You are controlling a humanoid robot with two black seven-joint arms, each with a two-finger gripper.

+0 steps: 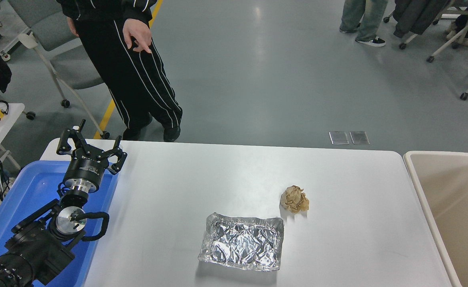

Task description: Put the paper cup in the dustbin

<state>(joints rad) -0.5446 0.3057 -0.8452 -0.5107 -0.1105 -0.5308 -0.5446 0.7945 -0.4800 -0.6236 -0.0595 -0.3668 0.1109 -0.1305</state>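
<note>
Left black gripper (88, 148) parked, fingers spread, over bright blue plastic tub (16, 199). Right gripper out of frame, state unknown. Beige rectangular plastic dustbin (421, 191) at desk's (349, 247) right edge.

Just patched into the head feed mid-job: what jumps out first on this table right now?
The crinkled silver foil tray sits at the near middle of the white table, with a crumpled brown paper ball just beyond it to the right. The left gripper is parked, open, over the blue tub at lower left. The beige dustbin stands at the right edge; neither paper cup nor right arm is in view.
</note>
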